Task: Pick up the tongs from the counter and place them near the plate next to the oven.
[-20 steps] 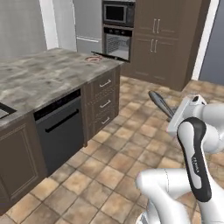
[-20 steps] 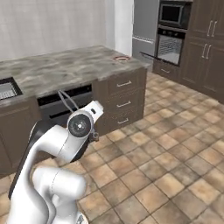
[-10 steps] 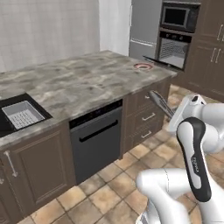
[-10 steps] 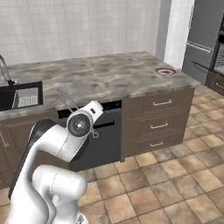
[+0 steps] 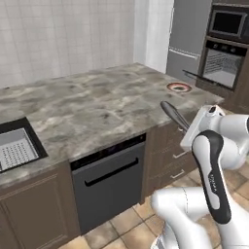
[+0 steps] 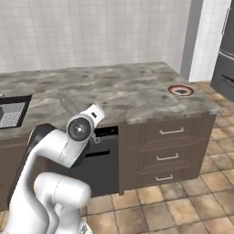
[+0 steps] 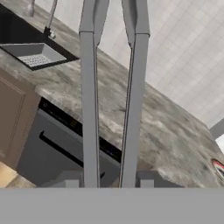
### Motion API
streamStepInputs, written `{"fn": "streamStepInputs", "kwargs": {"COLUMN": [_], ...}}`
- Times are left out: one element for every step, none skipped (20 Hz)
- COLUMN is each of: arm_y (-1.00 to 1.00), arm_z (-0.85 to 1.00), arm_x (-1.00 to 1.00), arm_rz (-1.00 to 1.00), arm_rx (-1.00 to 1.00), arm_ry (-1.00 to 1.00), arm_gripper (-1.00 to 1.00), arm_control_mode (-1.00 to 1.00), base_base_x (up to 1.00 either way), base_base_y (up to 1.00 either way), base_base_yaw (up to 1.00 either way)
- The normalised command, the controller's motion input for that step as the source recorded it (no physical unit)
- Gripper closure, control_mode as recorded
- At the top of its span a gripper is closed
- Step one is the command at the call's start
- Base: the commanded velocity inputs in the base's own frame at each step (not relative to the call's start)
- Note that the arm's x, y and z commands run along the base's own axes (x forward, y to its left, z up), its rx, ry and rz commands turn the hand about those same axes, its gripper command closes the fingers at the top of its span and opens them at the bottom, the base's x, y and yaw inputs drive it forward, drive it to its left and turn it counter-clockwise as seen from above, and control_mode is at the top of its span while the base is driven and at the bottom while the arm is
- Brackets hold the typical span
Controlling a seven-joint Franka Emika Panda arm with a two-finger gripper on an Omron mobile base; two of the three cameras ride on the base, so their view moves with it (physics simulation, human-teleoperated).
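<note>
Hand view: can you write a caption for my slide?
The end effector carries grey tongs above the marbled counter.

No text, label, brand, number or sign is legible on anything but the robot arm in these views

1. I see the counter point(image 5: 97, 104) lying bare and wide between the sink point(image 5: 14, 146) and the plate point(image 5: 178, 87).
2. The plate sits near the counter's far corner; bare stone surrounds it.
</note>
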Motion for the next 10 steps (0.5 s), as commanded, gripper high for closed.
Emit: {"fn": "streamStepInputs", "kwargs": {"arm_y": [0.0, 0.0, 0.0, 0.0, 0.0, 0.0, 0.0, 0.0, 0.0, 0.0], "arm_z": [0.0, 0.0, 0.0, 0.0, 0.0, 0.0, 0.0, 0.0, 0.0, 0.0], "arm_x": [0.0, 0.0, 0.0, 0.0, 0.0, 0.0, 0.0, 0.0, 0.0, 0.0], "arm_rz": [0.0, 0.0, 0.0, 0.0, 0.0, 0.0, 0.0, 0.0, 0.0, 0.0], "arm_rx": [0.0, 0.0, 0.0, 0.0, 0.0, 0.0, 0.0, 0.0, 0.0, 0.0], "arm_ry": [0.0, 0.0, 0.0, 0.0, 0.0, 0.0, 0.0, 0.0, 0.0, 0.0], "arm_gripper": [1.0, 1.0, 1.0, 1.0, 1.0, 1.0, 1.0, 1.0, 1.0, 1.0], "arm_control_mode": [1.0, 1.0, 1.0, 1.0, 1.0, 1.0, 1.0, 1.0, 1.0, 1.0], "base_base_x": [1.0, 1.0, 1.0, 1.0, 1.0, 1.0, 1.0, 1.0, 1.0, 0.99], "base_base_y": [-0.71, -0.71, -0.71, -0.7, -0.71, -0.68, -0.66, -0.65, -0.64, -0.65], "base_base_yaw": [0.0, 0.0, 0.0, 0.0, 0.0, 0.0, 0.02, 0.06, 0.14, 0.21]}}
